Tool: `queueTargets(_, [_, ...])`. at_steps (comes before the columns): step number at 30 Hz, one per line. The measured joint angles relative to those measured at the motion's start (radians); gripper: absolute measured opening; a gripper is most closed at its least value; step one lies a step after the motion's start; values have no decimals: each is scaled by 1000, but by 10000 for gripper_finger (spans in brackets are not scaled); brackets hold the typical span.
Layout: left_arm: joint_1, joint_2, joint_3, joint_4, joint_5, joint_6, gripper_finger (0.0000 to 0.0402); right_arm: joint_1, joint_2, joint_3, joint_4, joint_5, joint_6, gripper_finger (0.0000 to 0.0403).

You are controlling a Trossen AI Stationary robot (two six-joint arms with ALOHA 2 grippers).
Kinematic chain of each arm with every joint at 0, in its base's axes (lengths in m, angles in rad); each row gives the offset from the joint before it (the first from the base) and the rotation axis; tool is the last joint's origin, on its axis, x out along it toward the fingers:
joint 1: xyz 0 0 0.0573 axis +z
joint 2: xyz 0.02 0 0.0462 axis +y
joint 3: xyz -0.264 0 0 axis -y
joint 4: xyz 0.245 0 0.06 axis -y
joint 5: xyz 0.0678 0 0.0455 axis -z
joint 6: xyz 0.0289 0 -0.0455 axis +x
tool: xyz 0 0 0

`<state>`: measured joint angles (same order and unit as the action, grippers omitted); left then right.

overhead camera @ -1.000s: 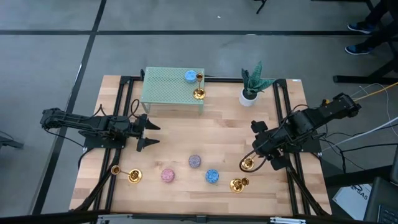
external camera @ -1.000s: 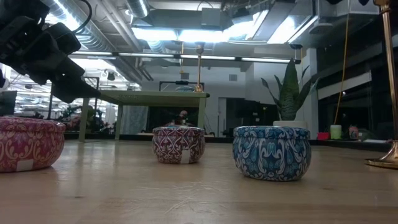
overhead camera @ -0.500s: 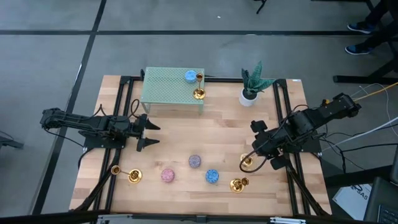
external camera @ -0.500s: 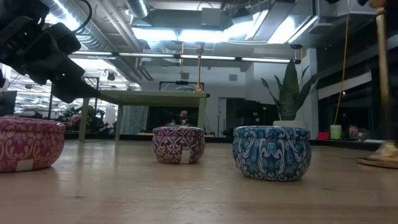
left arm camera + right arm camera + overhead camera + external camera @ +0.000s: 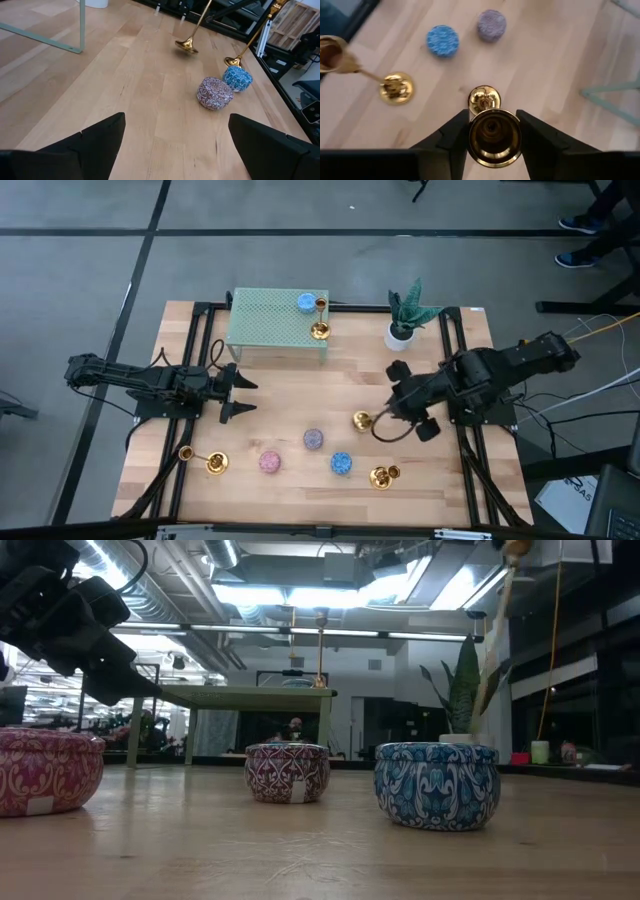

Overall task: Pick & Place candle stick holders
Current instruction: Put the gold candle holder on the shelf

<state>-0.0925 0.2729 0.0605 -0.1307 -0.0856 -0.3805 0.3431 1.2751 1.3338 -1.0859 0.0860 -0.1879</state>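
Note:
My right gripper (image 5: 392, 418) is shut on a gold candlestick holder (image 5: 364, 420) over the table's middle right. It is also in the right wrist view (image 5: 494, 114). A second holder (image 5: 320, 330) stands on the green mesh shelf (image 5: 270, 325). A third (image 5: 383, 477) stands by its base near the front right. A fourth (image 5: 205, 460) is at the front left. My left gripper (image 5: 243, 394) is open and empty at the table's left. It is also in the left wrist view (image 5: 176, 117). My right gripper pinches the holder's cup top (image 5: 495, 134) between its two fingers. The fingers slant down from the table's right. The holder hangs tilted, with its round base (image 5: 186, 46) lower and toward the table's left, and seems clear of the wood.
A purple-grey candle (image 5: 314, 439), a pink candle (image 5: 270, 462) and a blue candle (image 5: 342, 464) sit on the front half of the table. Another blue candle (image 5: 305, 303) is on the shelf. A potted plant (image 5: 405, 320) stands at the far right.
My right gripper has gone toward the table's left and slightly toward its far edge with the holder. The holder's base stood on the table near the right edge; it has come off the wood, and the holder now hangs tilted.

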Motion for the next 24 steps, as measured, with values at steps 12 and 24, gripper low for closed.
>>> queueTargets(12, [0, 0, 0, 0, 0, 0, 352, -173, 139, 71, 43, -115, -170, 157])
queueTargets(24, [0, 0, 0, 0, 0, 0, 353, -250, 153, 103, 46, -165, -191, 162])
